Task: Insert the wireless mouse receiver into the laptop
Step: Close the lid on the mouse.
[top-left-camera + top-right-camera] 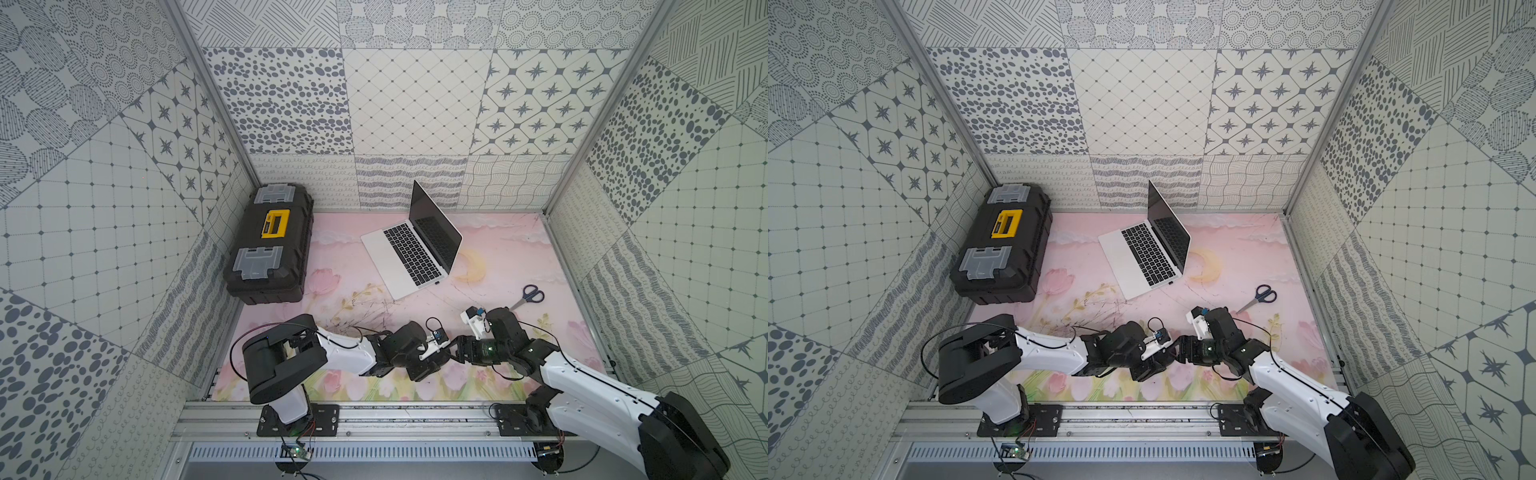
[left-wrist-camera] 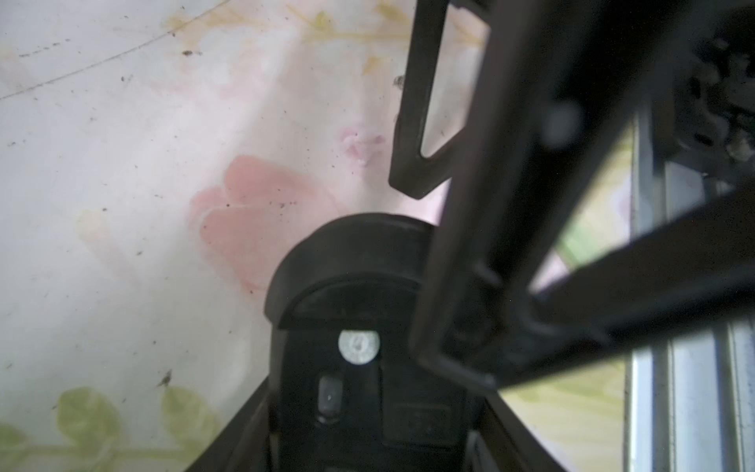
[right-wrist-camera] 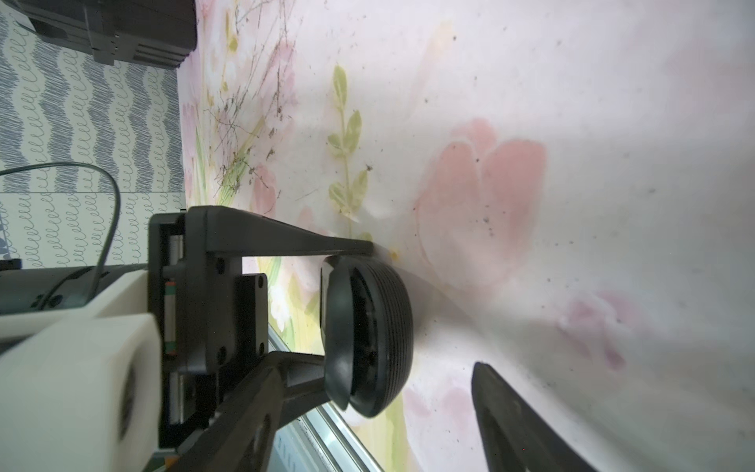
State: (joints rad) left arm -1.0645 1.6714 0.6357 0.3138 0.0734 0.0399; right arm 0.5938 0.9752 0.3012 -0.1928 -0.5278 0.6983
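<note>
Black matte plastic, right up close: the mouse (image 3: 380,327) sits clamped across its width in the left hand (image 3: 351,306), jaws set to its flanks, near the front of the desk (image 1: 498,257). Ribbed bands wrap its rounded end. Facing it, the right hand (image 1: 457,350) is spread wide and carries nothing; one slim finger (image 2: 408,122) hangs just beside the mouse.

Underside now, in the left wrist view: a half-round rim (image 2: 347,253), then a flat recessed bay with a dull silver disc (image 2: 358,346). Just beside that is the receiver (image 2: 329,394), as I read it: a small rounded dark stub parked in its slot, though the blur leaves doubt. The laptop (image 1: 411,253), smooth silver with black keys, stands open well apart toward the back, a side edge turned to the arms. A dark speck (image 1: 436,283) at that edge is too small to name.

So the job, I'd say, is the pluck. Left hand should hold dead steady, bay tilted toward its partner. Right hand wants to come in along the slot's line, narrow its jaws only once the tips straddle the stub, pinch the flat sides, pull straight. It's tiny and slick: a twist or a shallow bite and it pops loose onto the desk.
</note>
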